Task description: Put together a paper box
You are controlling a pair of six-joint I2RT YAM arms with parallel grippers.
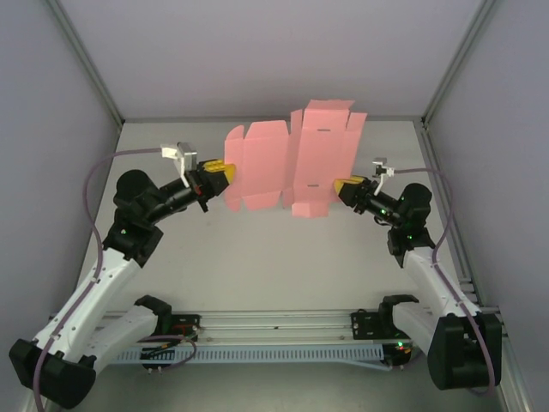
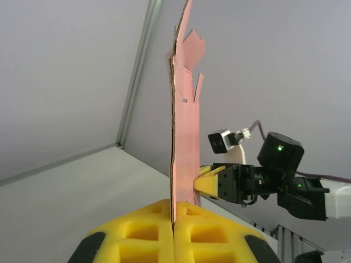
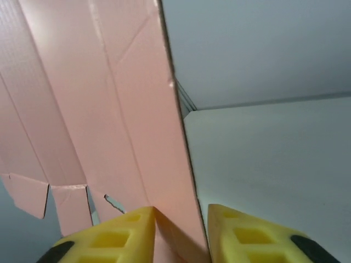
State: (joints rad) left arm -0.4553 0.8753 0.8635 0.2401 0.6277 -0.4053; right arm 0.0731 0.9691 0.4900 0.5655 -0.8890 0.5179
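Two grippers meet the paper box, a flat pink die-cut sheet with flaps and tabs, held up over the table. At the sheet's left edge, the left gripper has its yellow fingers pressed together on the card. At the sheet's lower right edge, the right gripper straddles the card with its fingers apart; whether they pinch it cannot be told.

A pale grey table sits inside an enclosure of plain light-grey walls, with aluminium posts at the two far corners. An aluminium rail runs along the near edge, under soft, even light.
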